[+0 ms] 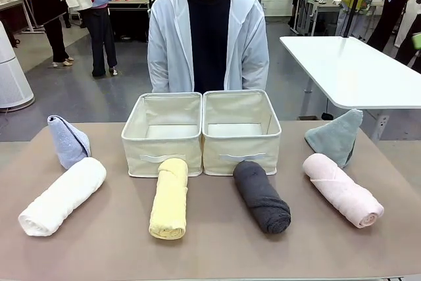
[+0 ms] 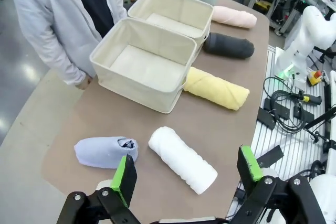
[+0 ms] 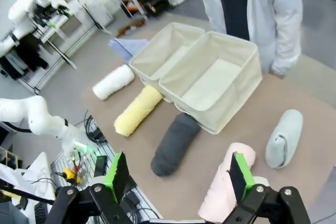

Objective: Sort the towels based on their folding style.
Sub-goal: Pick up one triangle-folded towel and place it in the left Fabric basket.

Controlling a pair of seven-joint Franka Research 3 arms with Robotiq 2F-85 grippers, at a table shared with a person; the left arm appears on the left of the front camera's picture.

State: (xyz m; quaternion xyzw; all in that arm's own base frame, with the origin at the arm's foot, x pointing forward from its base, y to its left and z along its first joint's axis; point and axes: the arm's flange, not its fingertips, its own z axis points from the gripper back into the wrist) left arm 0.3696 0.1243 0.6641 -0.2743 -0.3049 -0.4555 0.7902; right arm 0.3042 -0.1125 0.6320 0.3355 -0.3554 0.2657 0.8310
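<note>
Left gripper point(image 2: 187, 174): jaws spread wide, nothing between them, held high, tilted downward.
Right gripper point(image 3: 177, 174): jaws spread wide, holding nothing, held high, tilted downward.

light blue towel point(image 3: 125, 47), partly behind bin point(image 3: 148, 51)

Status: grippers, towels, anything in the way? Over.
Left gripper open, right gripper open, both empty. Rolled towels, cone towels on table, none in bins. Person behind bins.

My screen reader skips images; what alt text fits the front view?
Two cream bins sit on a table, a person behind. Before them lie towels: a white roll, yellow roll, charcoal roll, pink roll; blue cone left, grey-green cone right.
</note>
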